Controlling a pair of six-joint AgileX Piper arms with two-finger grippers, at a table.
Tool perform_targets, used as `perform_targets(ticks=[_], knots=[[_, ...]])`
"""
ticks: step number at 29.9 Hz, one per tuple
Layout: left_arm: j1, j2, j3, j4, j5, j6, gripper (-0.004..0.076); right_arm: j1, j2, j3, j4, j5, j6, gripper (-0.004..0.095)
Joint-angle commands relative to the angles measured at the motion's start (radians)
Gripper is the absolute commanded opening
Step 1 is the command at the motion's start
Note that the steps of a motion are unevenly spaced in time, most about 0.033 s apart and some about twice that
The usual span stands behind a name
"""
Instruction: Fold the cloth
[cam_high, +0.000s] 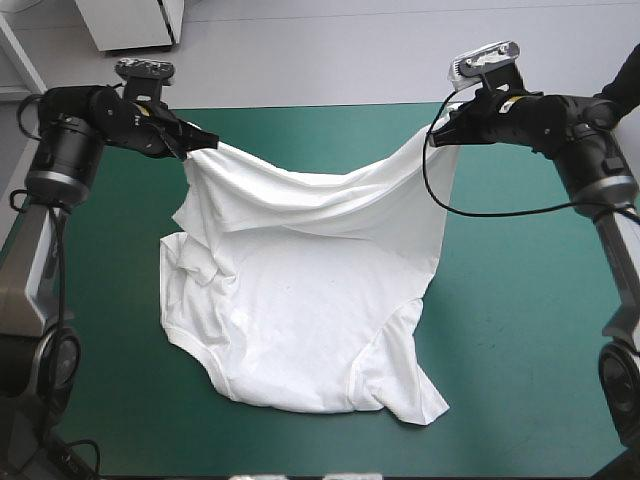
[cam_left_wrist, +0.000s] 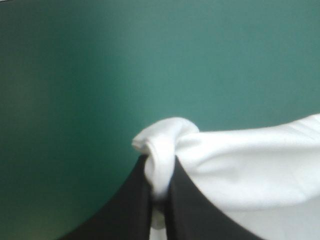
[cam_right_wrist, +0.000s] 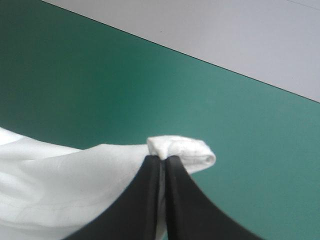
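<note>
The white T-shirt (cam_high: 300, 310) hangs by two corners, its far edge sagging between them while its lower part with the collar and sleeves lies on the teal-green cover. My left gripper (cam_high: 205, 138) is shut on the left corner, raised over the far left of the table. My right gripper (cam_high: 440, 128) is shut on the right corner, over the far right. In the left wrist view a bunched fold of the T-shirt (cam_left_wrist: 165, 150) pokes out between the black fingers (cam_left_wrist: 130, 205). In the right wrist view a small roll of the T-shirt (cam_right_wrist: 182, 149) shows past the fingertips (cam_right_wrist: 150, 200).
Bare teal-green cover (cam_high: 520, 330) lies to the right of the shirt and along the near edge. The table's far edge (cam_right_wrist: 210, 62) shows ahead of my right gripper, with grey floor beyond. A white cabinet (cam_high: 130, 22) stands past the far left corner.
</note>
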Motion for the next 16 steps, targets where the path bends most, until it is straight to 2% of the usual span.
perform_targets(ticks=[1, 7, 16], knots=[[-0.004, 0.034, -0.037, -0.055, -0.184, 0.019, -0.0009, -0.020, 0.052, -0.055, -0.002, -0.109, -0.016, -0.0013], [-0.004, 0.199, -0.136, -0.073, -0.271, 0.060, -0.0009, -0.044, 0.242, -0.189, 0.006, -0.113, -0.020, -0.0013], [-0.004, 0.400, -0.345, -0.075, -0.283, 0.072, -0.0009, -0.044, 0.382, -0.266, 0.034, -0.152, -0.069, -0.0013]])
